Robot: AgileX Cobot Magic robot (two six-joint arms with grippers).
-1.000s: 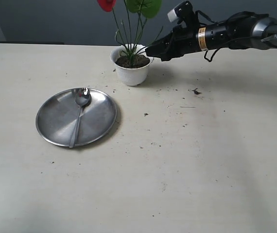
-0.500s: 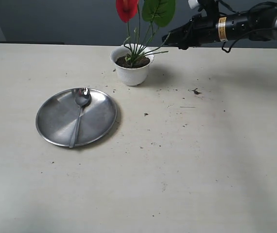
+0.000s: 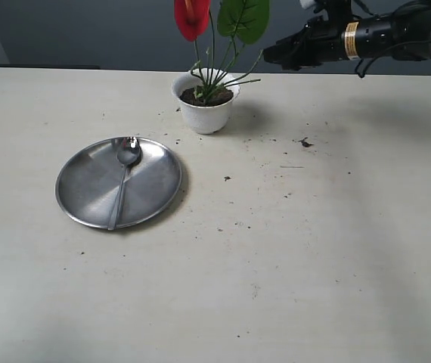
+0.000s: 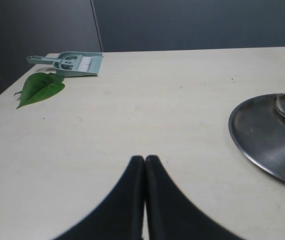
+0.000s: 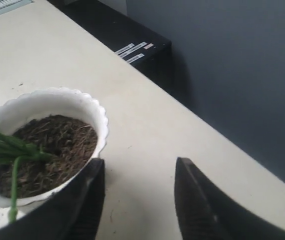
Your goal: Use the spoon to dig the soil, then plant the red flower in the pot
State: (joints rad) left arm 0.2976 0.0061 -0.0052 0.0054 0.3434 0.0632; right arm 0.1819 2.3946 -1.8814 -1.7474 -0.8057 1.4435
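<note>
one second takes the right jaws up off the pot (image 3: pixel 206 113) rim and back to the right; they hang spread and empty, and the flower (image 3: pixel 191 17), then leaning left, stands straighter with its stems in the soil (image 5: pixel 52 145), so planting looks done. the spoon (image 3: pixel 123 178) lies on the plate (image 3: pixel 87 200), left of the pot. only the left wrist view shows the left jaws pressed together above the counter (image 4: pixel 132 115), a loose leaf (image 4: pixel 40 87) and a dustpan (image 4: pixel 72 62); the right wrist view and the exterior view both show stems sunk in soil.
</note>
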